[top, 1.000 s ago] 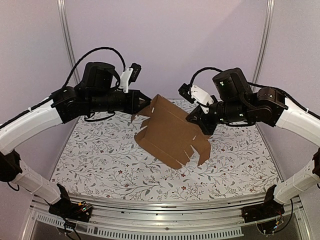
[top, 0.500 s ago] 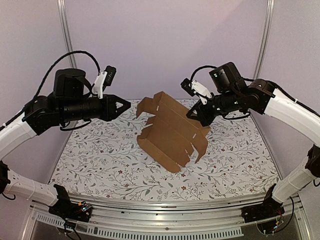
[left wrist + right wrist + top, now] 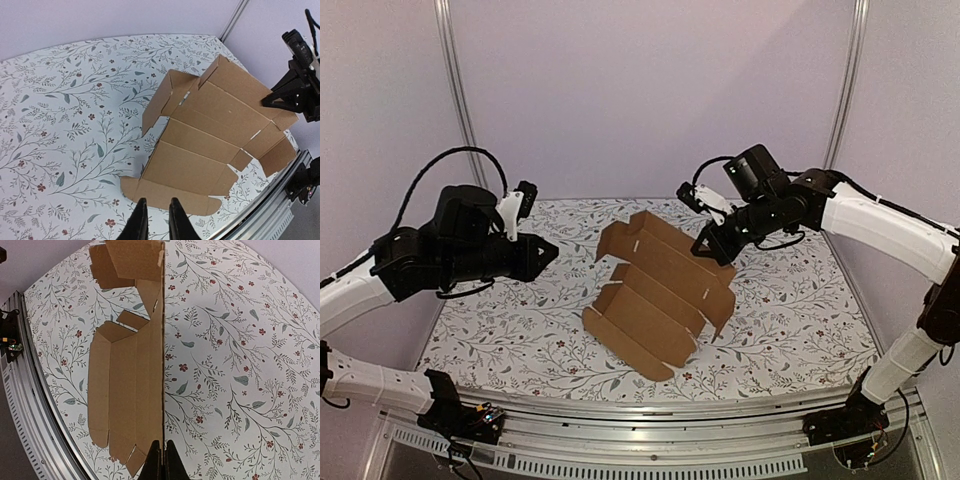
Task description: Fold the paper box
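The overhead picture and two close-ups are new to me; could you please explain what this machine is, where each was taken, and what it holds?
These are two robot arms bolted at the near edge of a table with a flowered cover. The wide picture comes from a fixed camera above and behind them. Each close-up comes from a camera on one wrist, with that arm's fingers at the bottom. An unfolded brown cardboard box leans tilted, its low end on the table. The right hand pinches an upper edge. The left hand is clear of it, fingers slightly apart, empty.
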`<action>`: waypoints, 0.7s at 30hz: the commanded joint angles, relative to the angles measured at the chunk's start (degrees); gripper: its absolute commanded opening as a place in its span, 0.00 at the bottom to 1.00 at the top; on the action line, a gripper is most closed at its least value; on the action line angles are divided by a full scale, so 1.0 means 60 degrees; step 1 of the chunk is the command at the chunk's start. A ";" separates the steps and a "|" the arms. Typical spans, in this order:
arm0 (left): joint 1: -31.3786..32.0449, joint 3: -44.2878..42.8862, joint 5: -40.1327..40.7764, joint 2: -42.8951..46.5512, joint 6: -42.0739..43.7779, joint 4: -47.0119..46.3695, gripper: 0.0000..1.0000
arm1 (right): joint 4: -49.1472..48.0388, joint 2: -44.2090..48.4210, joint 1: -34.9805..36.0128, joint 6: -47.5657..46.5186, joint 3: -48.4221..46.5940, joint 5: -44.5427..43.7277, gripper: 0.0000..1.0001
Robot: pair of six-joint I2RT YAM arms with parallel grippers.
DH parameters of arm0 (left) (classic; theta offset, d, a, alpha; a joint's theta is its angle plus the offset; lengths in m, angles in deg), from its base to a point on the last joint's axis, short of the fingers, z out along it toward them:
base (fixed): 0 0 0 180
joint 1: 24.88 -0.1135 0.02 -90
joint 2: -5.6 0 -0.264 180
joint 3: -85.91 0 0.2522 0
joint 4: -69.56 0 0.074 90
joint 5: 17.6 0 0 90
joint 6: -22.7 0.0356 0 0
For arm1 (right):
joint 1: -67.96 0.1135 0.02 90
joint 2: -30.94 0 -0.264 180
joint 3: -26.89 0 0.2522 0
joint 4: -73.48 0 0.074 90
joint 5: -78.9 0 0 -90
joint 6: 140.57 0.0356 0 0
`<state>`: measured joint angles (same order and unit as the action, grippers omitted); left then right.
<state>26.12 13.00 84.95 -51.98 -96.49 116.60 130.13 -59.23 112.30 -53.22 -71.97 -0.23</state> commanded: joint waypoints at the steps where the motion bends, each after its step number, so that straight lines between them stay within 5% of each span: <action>1: 0.0061 0.0576 0.0912 0.0019 -0.0205 -0.0120 0.16 | 0.0370 -0.0165 -0.0001 -0.0873 0.0150 -0.0245 0.00; 21: -0.0231 0.1789 0.0624 -0.1183 -0.0524 -0.1698 0.12 | -0.0163 -0.1313 0.0710 -0.3352 0.0664 -0.2273 0.00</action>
<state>25.44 21.69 89.32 -58.12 -98.57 108.62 131.64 -65.40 115.99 -71.32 -69.70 -10.22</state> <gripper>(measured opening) 0.121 0.007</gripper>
